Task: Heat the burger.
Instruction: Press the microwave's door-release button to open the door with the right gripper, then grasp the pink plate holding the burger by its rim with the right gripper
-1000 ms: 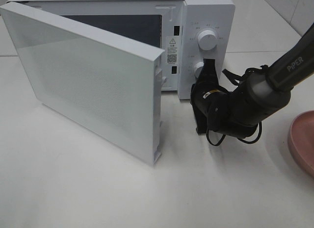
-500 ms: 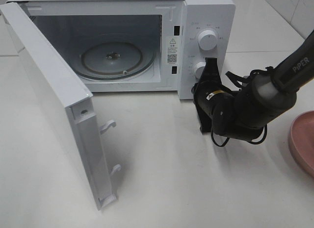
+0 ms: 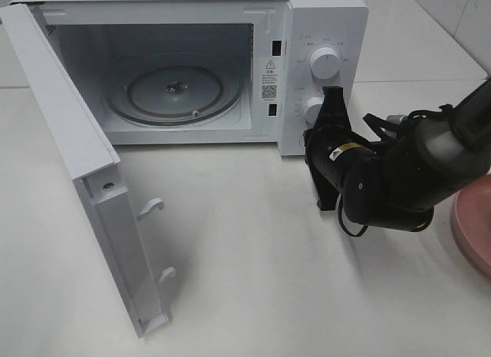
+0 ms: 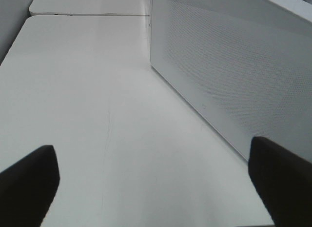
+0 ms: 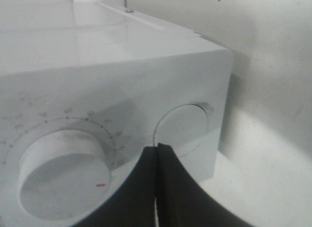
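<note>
While the microwave door stands wide open at the left of the high view, its free edge reaching bottom left, bare table fills lower centre. Pink plate cut by right edge. Right gripper closed, empty, tips at lower knob. Sticker with QR code: print unreadable.

Left wrist: left gripper spread wide, empty; door face upper right.

Right wrist: jaws pressed together; scale marks round red-ticked knob blurred.

Burger: in no view.
</note>
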Tool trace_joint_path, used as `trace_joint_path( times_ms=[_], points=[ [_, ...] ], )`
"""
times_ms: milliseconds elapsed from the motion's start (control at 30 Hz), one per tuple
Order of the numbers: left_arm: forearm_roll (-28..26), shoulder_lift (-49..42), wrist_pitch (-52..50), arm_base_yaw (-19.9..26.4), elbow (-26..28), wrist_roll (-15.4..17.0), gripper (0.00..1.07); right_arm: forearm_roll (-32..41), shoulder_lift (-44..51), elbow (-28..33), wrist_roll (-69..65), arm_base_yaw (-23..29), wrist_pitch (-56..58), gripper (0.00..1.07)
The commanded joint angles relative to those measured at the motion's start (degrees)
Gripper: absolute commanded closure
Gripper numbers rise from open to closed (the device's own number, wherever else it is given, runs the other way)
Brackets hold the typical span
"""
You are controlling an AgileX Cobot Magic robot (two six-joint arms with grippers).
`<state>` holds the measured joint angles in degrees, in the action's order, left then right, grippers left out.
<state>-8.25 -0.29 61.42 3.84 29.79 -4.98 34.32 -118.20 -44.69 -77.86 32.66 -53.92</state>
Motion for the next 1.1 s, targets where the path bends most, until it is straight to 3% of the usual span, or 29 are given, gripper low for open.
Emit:
trace_joint_path(
  times_ms=[33,533,1100],
  points=[
    [-0.46,-0.97,0.06,-0.23,-0.11,0.29,0.09,-0.69,1.43,1.26,0.52,0.23,1.72,1.07],
    [-0.46,-0.97,0.06,-0.23,-0.11,0.29,0.09,-3.5,12.03,9.8,9.22,0.23,10.31,1.07],
    [-0.46,-0.97,0.06,-0.23,-0.11,0.29,0.09,-4.3,27.96,10.26,55.41,0.0,48.01,1.05]
  ],
)
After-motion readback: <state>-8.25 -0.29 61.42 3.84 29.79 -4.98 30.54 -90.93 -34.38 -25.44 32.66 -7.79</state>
